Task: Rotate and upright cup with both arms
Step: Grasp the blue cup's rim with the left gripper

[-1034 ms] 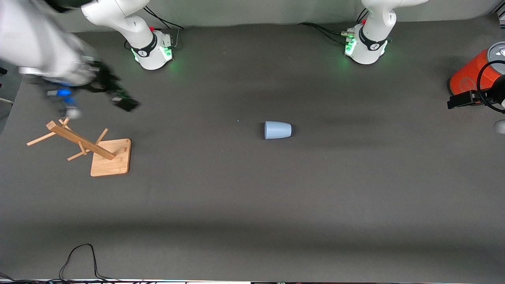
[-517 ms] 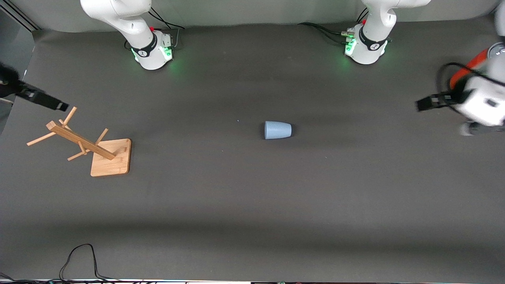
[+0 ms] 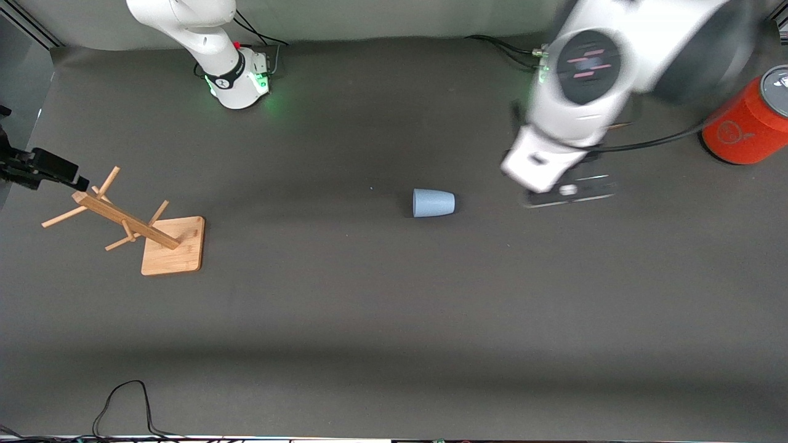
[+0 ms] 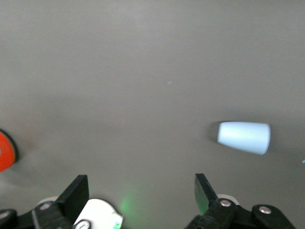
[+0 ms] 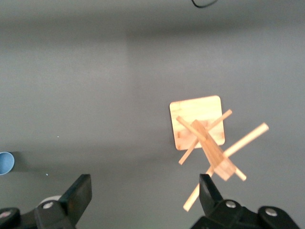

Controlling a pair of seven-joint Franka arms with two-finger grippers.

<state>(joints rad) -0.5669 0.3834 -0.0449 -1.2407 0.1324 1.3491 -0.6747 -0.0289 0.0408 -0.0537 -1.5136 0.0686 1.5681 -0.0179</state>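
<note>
The pale blue cup (image 3: 434, 203) lies on its side in the middle of the dark table, its wide mouth toward the right arm's end. In the left wrist view the cup (image 4: 244, 137) lies off to one side of the fingers. My left gripper (image 3: 569, 195) hangs over the table beside the cup, toward the left arm's end, and stands open (image 4: 141, 191) with nothing in it. My right gripper (image 3: 58, 171) is at the right arm's end of the table, by the wooden rack, open (image 5: 145, 191) and holding nothing. The cup (image 5: 5, 163) shows at the edge of the right wrist view.
A wooden peg rack (image 3: 129, 224) leans on its square base (image 3: 175, 255) at the right arm's end. A large orange can (image 3: 742, 126) stands at the left arm's end. A black cable (image 3: 123, 400) lies near the table's front edge.
The left arm has swung in from the orange can at the table's end to a spot beside the cup. The right gripper has drawn back to the table's end by the rack.
</note>
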